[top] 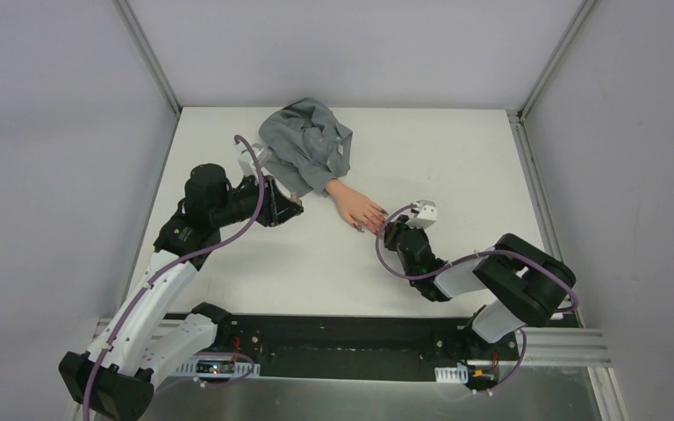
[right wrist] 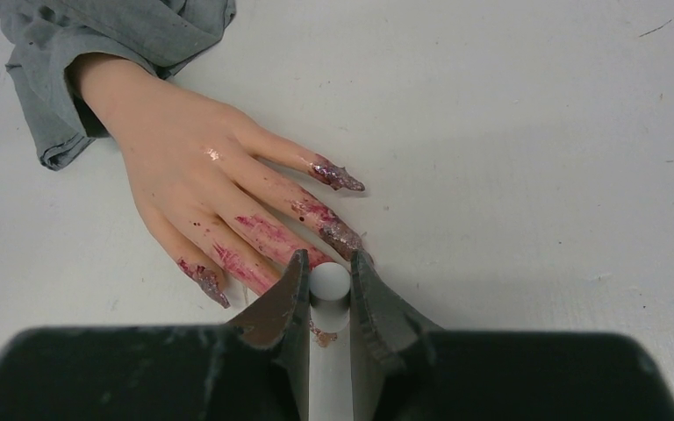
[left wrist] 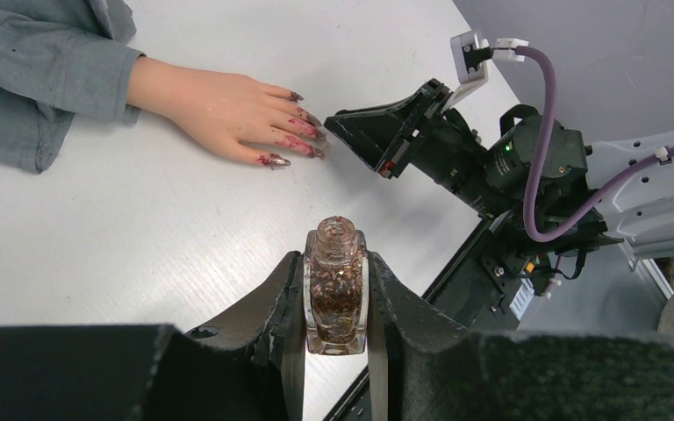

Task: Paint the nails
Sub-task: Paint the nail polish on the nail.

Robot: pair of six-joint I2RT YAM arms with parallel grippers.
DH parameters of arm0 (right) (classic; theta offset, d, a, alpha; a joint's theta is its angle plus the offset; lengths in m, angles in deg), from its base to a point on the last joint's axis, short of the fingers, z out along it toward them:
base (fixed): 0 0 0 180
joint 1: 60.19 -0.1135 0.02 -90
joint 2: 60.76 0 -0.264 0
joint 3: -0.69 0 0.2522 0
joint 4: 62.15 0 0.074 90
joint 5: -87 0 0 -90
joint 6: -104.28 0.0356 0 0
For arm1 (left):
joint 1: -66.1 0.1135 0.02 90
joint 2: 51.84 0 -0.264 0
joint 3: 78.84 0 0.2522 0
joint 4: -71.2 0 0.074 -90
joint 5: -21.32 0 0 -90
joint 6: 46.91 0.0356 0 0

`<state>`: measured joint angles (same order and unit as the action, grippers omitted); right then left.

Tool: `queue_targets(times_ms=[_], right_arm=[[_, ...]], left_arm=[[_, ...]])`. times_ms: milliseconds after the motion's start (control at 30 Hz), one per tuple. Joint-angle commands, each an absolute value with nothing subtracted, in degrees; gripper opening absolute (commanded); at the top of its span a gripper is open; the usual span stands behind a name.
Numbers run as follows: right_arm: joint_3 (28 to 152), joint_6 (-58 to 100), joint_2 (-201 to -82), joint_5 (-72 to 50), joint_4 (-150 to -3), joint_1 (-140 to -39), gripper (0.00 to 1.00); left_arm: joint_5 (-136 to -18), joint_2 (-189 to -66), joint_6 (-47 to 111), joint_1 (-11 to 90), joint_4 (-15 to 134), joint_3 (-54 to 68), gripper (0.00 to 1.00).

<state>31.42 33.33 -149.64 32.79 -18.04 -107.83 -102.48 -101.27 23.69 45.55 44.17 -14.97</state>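
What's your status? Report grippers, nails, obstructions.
Left gripper shut on open polish bottle. Right gripper shut on white cap, at the nails of fake hand. Purplish-red polish smeared over nails and skin. Grey sleeve back at wrist, clear.

No readable text, labels, brands, numbers or signs, in any of the three views.
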Motion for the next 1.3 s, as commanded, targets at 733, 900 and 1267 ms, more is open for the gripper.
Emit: queue_targets(times_ms=[733,900,1267], right_arm=[[30.7,32.4,-145.8,36.3,-18.1,-108.5,0.00],[31.1,31.7,-144.6,36.0,-18.2,-108.7,0.00],[33.6,31.1,-146.3,33.9,-17.6,-108.6,0.00]], left_arm=[[-102.3,-100.0,24.5,45.7,45.1,-13.6,0.00],[-102.2,-99.9,24.4,45.7,45.2,-13.6,0.00],[-102.2,-99.9,24.4,45.7,45.2,-13.6,0.00]])
